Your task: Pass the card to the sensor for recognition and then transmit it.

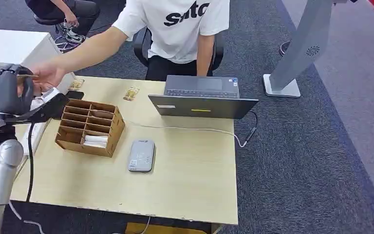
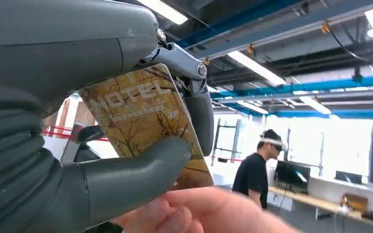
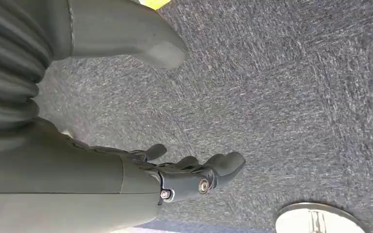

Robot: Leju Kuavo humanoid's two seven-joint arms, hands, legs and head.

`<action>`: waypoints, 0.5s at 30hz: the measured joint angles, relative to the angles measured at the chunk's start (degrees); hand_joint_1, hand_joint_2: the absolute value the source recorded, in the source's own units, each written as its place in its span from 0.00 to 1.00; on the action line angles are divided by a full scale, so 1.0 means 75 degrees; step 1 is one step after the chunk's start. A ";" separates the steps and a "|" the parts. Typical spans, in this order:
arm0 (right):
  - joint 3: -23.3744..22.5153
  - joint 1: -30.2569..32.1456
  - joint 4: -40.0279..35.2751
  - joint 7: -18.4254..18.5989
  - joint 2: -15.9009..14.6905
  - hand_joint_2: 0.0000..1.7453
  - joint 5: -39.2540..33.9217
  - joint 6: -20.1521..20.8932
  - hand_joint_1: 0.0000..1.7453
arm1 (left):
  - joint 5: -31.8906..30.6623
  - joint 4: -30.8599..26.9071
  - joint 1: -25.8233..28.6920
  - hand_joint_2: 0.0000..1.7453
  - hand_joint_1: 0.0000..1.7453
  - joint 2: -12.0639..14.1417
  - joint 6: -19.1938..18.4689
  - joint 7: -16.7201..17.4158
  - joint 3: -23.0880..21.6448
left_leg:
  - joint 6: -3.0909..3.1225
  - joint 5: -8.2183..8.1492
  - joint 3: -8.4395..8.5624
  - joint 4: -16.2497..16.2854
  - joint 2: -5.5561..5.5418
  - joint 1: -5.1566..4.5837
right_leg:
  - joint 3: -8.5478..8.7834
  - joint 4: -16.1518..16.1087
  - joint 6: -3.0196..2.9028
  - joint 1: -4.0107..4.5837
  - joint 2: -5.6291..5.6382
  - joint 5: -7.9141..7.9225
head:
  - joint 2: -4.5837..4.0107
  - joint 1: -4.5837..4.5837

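My left hand (image 1: pixel 7 92) is raised at the table's far left corner and pinches a golden hotel card (image 2: pixel 145 121) between thumb and fingers. A person's hand (image 1: pixel 46 75) reaches across to my left hand, and the person's fingers (image 2: pixel 199 213) touch the card's free edge. The grey card sensor (image 1: pixel 141 155) lies flat on the wooden table (image 1: pixel 185 185), in front of the cardboard organiser. My right hand (image 3: pixel 175 170) hangs over the carpet with fingers apart and nothing in it.
A cardboard slotted organiser (image 1: pixel 90 126) stands left of the sensor. A dark laptop (image 1: pixel 202 97) sits at the table's far edge, its white cable (image 1: pixel 190 129) running across the top. The person in a white shirt (image 1: pixel 175 29) sits behind the table. A grey stand (image 1: pixel 297 58) rises at right.
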 joint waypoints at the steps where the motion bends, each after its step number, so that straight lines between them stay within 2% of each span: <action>1: 0.0000 0.0001 0.0000 0.0000 0.0000 1.00 0.0000 0.0003 0.00 | 0.0020 0.0014 -0.0101 1.00 1.00 -0.0003 -0.0014 0.0000 0.0009 | 0.0000 0.0000 0.0001 0.0000 0.0000 0.0000 | 0.0001 0.0000 0.0000 0.0000 0.0000 0.0000 | 0.0000 -0.0003; 6: 0.0000 -0.0005 0.0000 -0.0003 0.0000 1.00 0.0000 0.0012 0.00 | 0.0052 0.0032 -0.0498 1.00 1.00 -0.0117 -0.0044 -0.0044 0.0012 | -0.0001 0.0001 0.0001 0.0001 -0.0001 0.0000 | 0.0001 0.0000 0.0000 0.0000 0.0000 0.0000 | 0.0000 0.0000; 10: 0.0000 -0.0005 0.0000 0.0052 0.0018 1.00 0.0000 -0.0012 0.00 | -0.0047 -0.0126 -0.0464 1.00 1.00 -0.0350 0.0304 -0.0260 0.0009 | 0.0000 0.0000 0.0000 0.0001 -0.0001 -0.0001 | 0.0000 0.0000 0.0000 0.0000 0.0000 0.0000 | 0.0000 0.0003; 11: 0.0000 -0.0005 0.0003 0.0058 0.0020 1.00 0.0000 -0.0012 0.00 | -0.0099 -0.0256 -0.0419 1.00 0.31 -0.0416 0.0387 -0.0265 0.0009 | 0.0000 0.0000 0.0000 0.0001 -0.0001 -0.0001 | 0.0000 -0.0001 0.0001 -0.0001 0.0000 0.0000 | 0.0000 0.0000; 12: 0.0000 -0.0005 0.0000 0.0058 0.0026 1.00 0.0000 -0.0015 0.00 | -0.0123 -0.0374 -0.0373 1.00 0.00 -0.0487 0.0417 -0.0265 0.0006 | 0.0000 -0.0001 -0.0001 0.0001 -0.0001 -0.0001 | 0.0000 -0.0001 0.0001 -0.0001 0.0000 -0.0001 | 0.0000 0.0000; 15: 0.0000 -0.0006 0.0000 0.0055 0.0046 1.00 -0.0003 -0.0017 0.00 | -0.0181 -0.0644 -0.0261 1.00 0.00 -0.0661 0.0420 -0.0248 -0.0018 | 0.0001 -0.0001 -0.0001 0.0001 0.0000 -0.0001 | 0.0000 -0.0001 0.0001 -0.0001 0.0000 -0.0001 | 0.0000 0.0003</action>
